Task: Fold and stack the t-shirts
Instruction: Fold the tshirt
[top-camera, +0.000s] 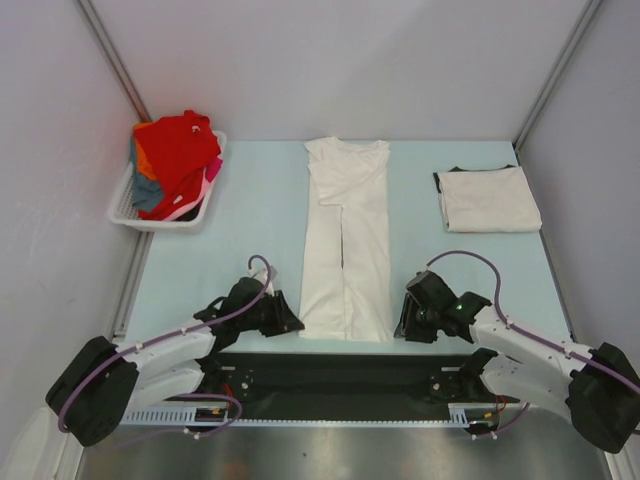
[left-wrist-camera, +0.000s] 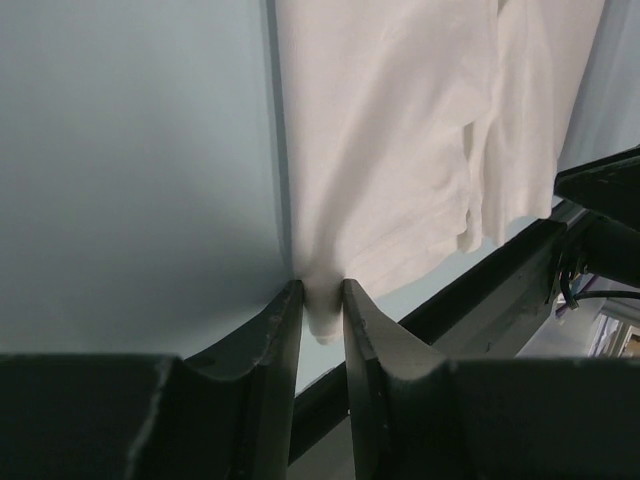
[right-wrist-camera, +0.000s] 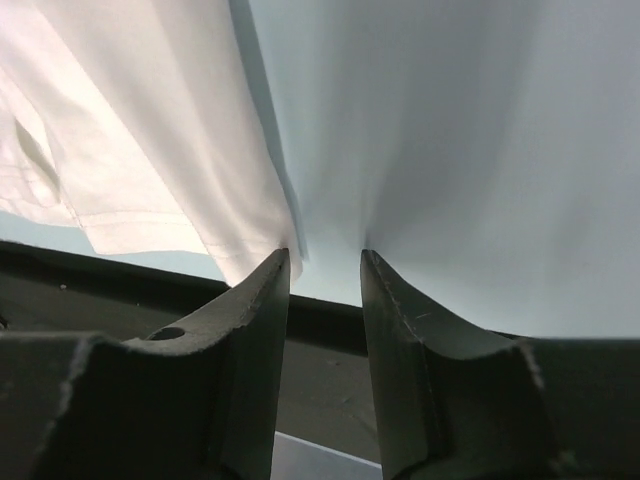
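An off-white t-shirt (top-camera: 347, 240) lies in the middle of the table, folded lengthwise into a long strip, collar at the far end. My left gripper (top-camera: 292, 322) is at the strip's near left corner. In the left wrist view it (left-wrist-camera: 320, 288) is closing on that hem corner of the shirt (left-wrist-camera: 390, 150). My right gripper (top-camera: 402, 320) is at the near right corner. In the right wrist view it (right-wrist-camera: 325, 258) is open and empty, with the shirt's edge (right-wrist-camera: 150, 130) just beside its left finger. A folded white t-shirt (top-camera: 488, 198) lies at the back right.
A white slatted basket (top-camera: 128, 210) at the back left holds a heap of red (top-camera: 178, 150), orange, blue-grey and pink tees. A black strip (top-camera: 340, 372) runs along the table's near edge between the arm bases. White walls close in the sides and back.
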